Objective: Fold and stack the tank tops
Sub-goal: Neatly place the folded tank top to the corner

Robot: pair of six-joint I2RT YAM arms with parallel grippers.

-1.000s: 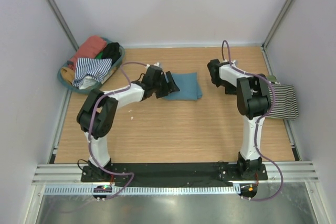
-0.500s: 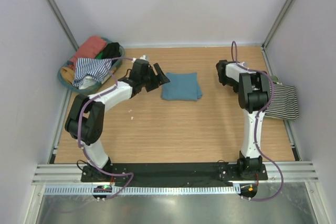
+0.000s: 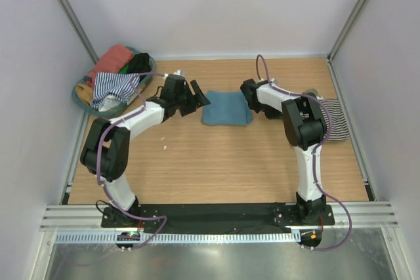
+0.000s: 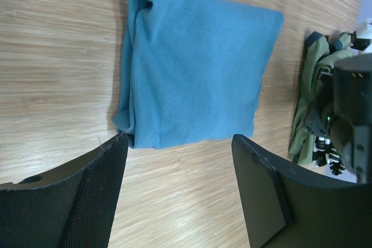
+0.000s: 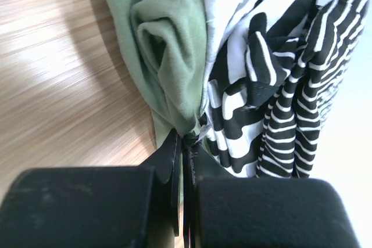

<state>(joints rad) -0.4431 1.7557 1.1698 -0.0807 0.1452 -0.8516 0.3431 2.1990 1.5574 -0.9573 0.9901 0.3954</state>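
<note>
The tops are light, limp knit. Taken by one layer they would sag open, so we would pinch through all layers at a folded edge. The right fingers [image 5: 168,155] are clenched on the olive top [image 5: 163,45] and striped top [image 5: 273,103] together, right of the folded teal top [image 4: 197,68] mid-counter [image 3: 216,162]. The left fingers [image 4: 99,190] hang spread just beside it. The right arm hides how the held cloth trails. The other tops [image 3: 113,83] in the basket [image 3: 76,98] are too bunched to count.

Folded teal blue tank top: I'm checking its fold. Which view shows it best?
The left wrist view: the folded teal blue cloth tank top sits large, its layered left edge clear. The top external view shows it whole but small. The right wrist view misses it, showing only olive green and striped cloth tops.
</note>
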